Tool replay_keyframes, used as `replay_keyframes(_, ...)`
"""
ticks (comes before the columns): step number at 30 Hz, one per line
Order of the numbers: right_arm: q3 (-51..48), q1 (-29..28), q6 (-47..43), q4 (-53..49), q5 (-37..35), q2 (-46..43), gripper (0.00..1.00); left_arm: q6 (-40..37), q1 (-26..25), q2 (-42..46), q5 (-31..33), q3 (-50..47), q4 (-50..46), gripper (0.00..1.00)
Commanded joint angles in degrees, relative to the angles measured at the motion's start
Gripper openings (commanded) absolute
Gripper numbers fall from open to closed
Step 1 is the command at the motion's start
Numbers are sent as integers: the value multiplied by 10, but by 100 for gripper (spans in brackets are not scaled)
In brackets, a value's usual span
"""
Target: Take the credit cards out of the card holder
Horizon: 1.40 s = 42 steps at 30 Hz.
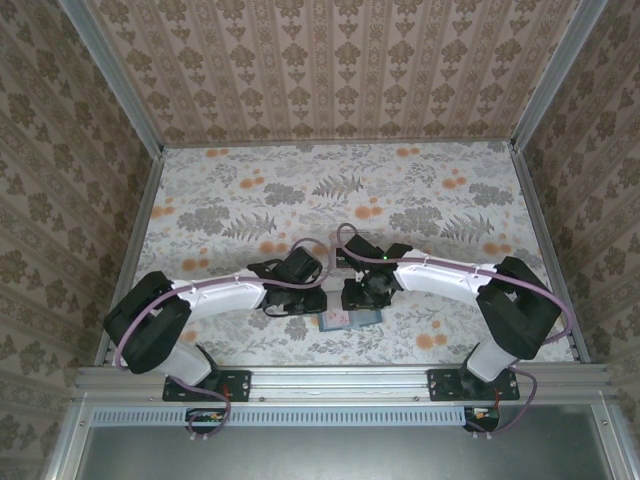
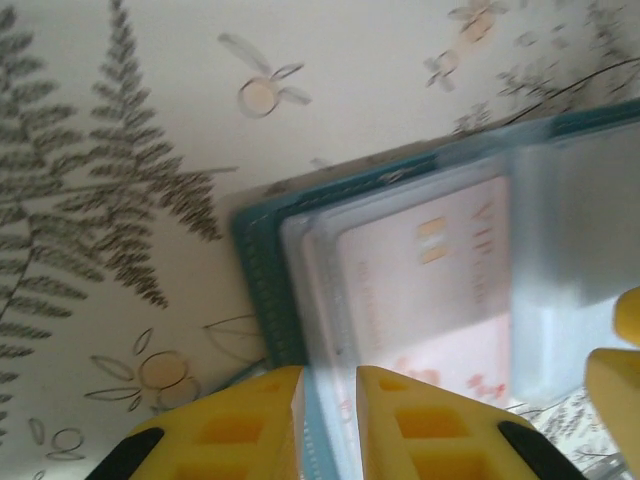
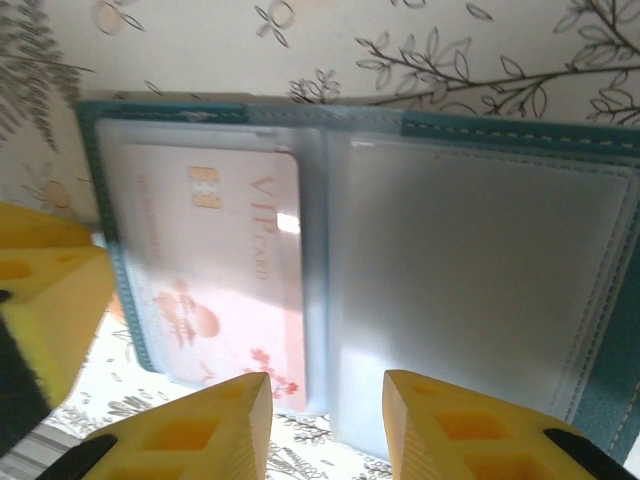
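1. The left gripper point(image 2: 330, 385) has blocky yellow fingers point(image 2: 230, 425) that stand a narrow slit apart, astride the holder's teal outer edge. I cannot tell whether they press it.
2. The right gripper point(image 3: 328, 395) has its jaws spread. It is poised at the holder's near edge by the fold, with one finger just beside the card's near corner.
3. The holder point(image 3: 480, 270) lies open and flat on the table, between the two grippers and near the arms' bases. It has a stitched teal border and frosted grey-blue sleeves. It looks soft and light, so it will probably slide or lift if not pinned.
4. The card point(image 3: 220, 270) is pale pink, thin and stiff, with a gold chip and "VIP" print. It sits in the sleeve on the left gripper's side. Its long axis runs straight away from the right gripper, with a short edge facing those jaws.
5. My judgement is that the right gripper is better lined up to pinch that short edge and draw the card out lengthwise, while the left gripper steadies the holder's rim.
6. The table point(image 1: 300, 190) is covered in a matte floral print, with patterned walls point(image 1: 330, 60) beyond it.
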State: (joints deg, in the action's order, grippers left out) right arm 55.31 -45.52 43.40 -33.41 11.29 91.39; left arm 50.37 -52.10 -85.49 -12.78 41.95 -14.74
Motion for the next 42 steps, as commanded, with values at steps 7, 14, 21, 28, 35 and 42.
replay_keyframes(7, 16, 6, 12, 50, 49, 27, 20, -4, -4, -21, -4, 25, 16, 18)
replay_keyframes(14, 9, 11, 12, 80, 66, 58, 17, -13, -1, -61, -4, 32, 10, 18)
replay_keyframes(21, 13, 13, -1, 51, 30, 75, 22, -20, 2, -68, 3, 24, -9, 16)
replay_keyframes(28, 12, 12, -5, 37, 22, 62, 32, -33, 4, -73, 12, 25, -36, 15)
replay_keyframes(35, 6, 13, 4, 55, 50, 32, 33, -27, 4, -41, 15, 27, -38, 16)
replay_keyframes(42, -1, 18, 8, 49, 41, 11, 30, -21, -3, -20, 6, 50, -37, 18)
